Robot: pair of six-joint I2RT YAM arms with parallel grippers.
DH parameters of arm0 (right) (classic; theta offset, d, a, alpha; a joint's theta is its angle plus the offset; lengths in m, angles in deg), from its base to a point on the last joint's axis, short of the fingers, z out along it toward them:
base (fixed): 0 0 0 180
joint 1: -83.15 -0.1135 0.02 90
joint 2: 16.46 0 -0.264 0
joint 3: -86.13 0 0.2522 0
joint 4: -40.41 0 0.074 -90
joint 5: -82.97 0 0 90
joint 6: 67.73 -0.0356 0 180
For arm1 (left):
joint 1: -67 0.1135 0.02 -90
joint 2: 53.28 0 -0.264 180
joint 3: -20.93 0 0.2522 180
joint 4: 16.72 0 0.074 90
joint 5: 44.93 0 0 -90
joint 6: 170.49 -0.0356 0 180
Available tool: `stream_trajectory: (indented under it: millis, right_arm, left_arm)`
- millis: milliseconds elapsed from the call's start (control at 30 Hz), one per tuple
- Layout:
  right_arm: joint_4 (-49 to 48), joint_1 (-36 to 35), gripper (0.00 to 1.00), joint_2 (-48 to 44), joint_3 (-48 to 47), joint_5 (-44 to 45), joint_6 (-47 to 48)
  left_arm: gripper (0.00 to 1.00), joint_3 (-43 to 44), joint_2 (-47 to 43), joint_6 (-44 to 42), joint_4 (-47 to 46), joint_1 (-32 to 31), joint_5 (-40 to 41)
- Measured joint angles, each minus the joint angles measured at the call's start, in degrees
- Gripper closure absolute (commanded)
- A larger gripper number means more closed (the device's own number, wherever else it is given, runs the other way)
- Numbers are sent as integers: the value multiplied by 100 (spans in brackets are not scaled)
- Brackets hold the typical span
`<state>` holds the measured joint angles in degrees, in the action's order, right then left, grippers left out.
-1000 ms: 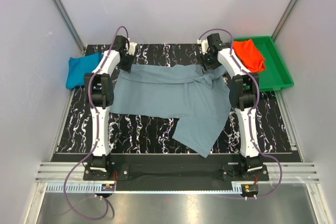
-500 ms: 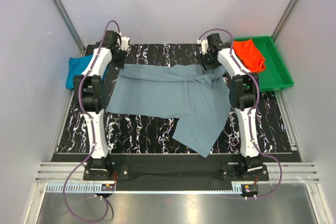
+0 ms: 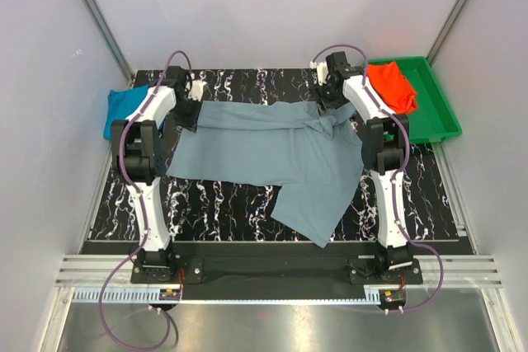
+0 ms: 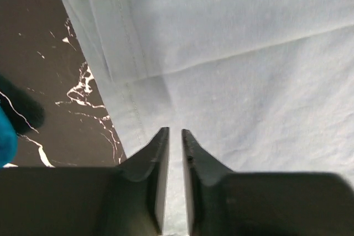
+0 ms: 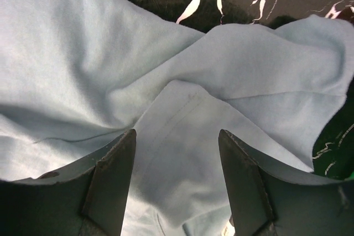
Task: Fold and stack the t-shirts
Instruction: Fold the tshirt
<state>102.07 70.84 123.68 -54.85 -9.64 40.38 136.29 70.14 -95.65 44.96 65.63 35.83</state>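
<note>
At the far left edge of the black, white-veined table (image 3: 214,199) lies the crumpled teal t-shirt (image 3: 124,111). Beside it the left gripper (image 4: 175,132), narrowed to a slit, hangs over the stitched hem of the grey-blue t-shirt (image 3: 264,150), spread soft and matte mid-table. The right gripper (image 5: 177,134) gapes wide over its bunched folds. The orange-red t-shirt (image 3: 392,86) sits rumpled in the green plastic tray (image 3: 437,117).
</note>
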Motion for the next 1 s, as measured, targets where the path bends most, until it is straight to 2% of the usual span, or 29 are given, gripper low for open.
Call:
stream_trajectory:
  millis: [100,167,300,533,800,1000]
  right_arm:
    - [-2,-2,32,-76,17,0,0]
    - [-4,-4,32,-114,31,2,0]
    - [-2,-9,32,-175,101,4,2]
    - [-4,-13,32,-210,219,13,7]
    - [-4,-13,32,-216,221,13,7]
    - [-7,-13,32,-219,221,13,4]
  left_arm:
    - [68,129,15,-13,4,0,44]
    - [61,560,144,-31,116,2,81]
    - [54,1499,520,-42,24,2,136]
    - [56,2194,1182,0,-17,4,260]
    - [60,2492,1705,66,-4,37,326]
    - [70,2518,1711,68,-9,57,328]
